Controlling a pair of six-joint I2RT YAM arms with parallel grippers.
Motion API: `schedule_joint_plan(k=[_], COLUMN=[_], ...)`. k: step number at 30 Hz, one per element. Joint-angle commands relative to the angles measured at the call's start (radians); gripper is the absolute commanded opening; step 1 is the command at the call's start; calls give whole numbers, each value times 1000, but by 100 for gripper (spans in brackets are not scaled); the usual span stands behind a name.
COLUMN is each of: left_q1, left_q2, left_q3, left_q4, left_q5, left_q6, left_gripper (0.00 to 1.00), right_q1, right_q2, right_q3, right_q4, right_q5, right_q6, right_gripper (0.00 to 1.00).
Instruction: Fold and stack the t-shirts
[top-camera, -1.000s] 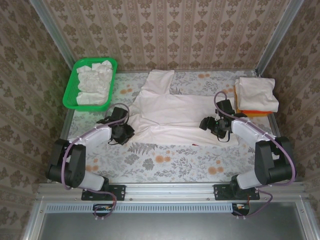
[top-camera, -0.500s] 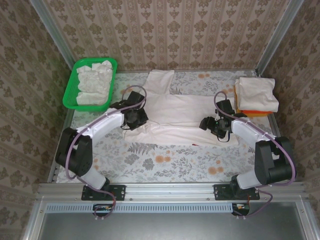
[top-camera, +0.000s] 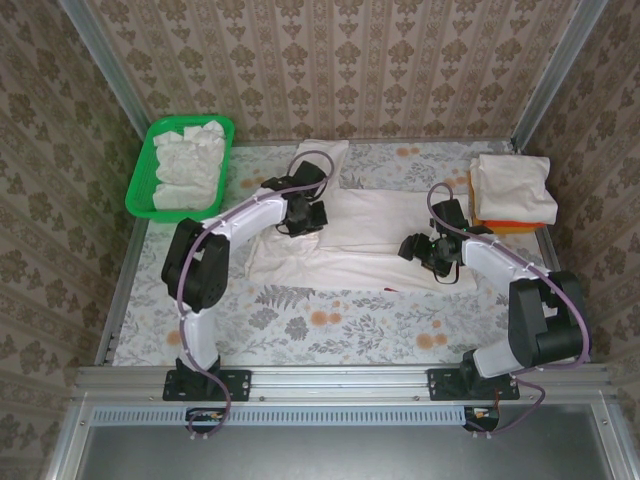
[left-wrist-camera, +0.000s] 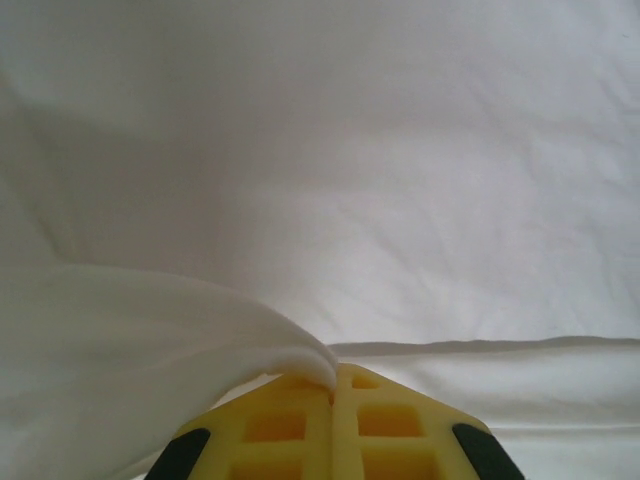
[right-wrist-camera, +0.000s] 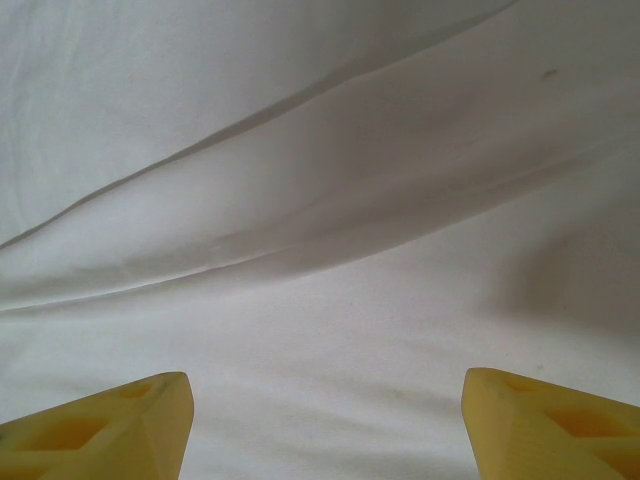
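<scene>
Left pincer (left-wrist-camera: 333, 388) clamped on a raised fold of the white shirt (top-camera: 370, 235) spread at centre; right pincer (right-wrist-camera: 325, 425), fingers apart, over the same cloth. Green basket (top-camera: 140, 185), far left, holds crumpled shirts (top-camera: 190, 160), number unclear. Far right, one folded shirt (top-camera: 512, 185) tops orange layers (top-camera: 500, 225).

damask-papered walls (top-camera: 350, 60), floral-patterned table (top-camera: 330, 330)

The top camera looks down from above and behind the arm bases (top-camera: 208, 382), taking in the whole surface (top-camera: 330, 330). Both wrist cameras hang very near the spread white t-shirt (top-camera: 370, 230), shared with the top view.
</scene>
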Motion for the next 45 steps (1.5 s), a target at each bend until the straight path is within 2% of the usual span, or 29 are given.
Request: schedule_joint_plan(k=[1,7,13,14,15,19,22,24,27,31,33,36,42,45], left_q1=[-20,-9,29,36,42,38,31,32,53,107,136,166,173,173], left_q2=[36,76,130,133,133,85,-15,-97,-194,-278,-307,-308,-290,-308], left_q3=[61,110,200,206,209,186,80,-18,-171,-373,-466,-548,-648,-718], left_q4=[-45,4,-2,3,8,39,101,144,221,339,416,491,546,547], left_q5=[57,93,69,69,76,71,29,-36,-96,-103,-79,-15,28,25], left_q6=[69,69,65,60,59,75,79,76,51,-27,-58,-102,-178,-217], left_gripper=[7,9,19,24,36,65,89,100,100,99,94,81,42,39], right_q1=[5,5,5,5,5,5,5,5,5,5,5,5,13,24], right_q2=[15,27,24,23,21,7,-10,-9,48,158,221,297,348,320], right_q3=[5,8,9,8,6,7,19,35,100,188,234,283,283,231], right_q4=[13,21,12,11,11,9,15,36,43,63,66,57,32,25], right_q5=[-10,-17,-20,-20,-20,-18,4,35,79,89,96,104,58,57], right_q6=[-6,-3,-6,-6,-6,-9,-23,-44,-70,-74,-74,-74,-64,-60], right_gripper=[73,72,73,73,73,73,73,73,73,73,73,73,73,73])
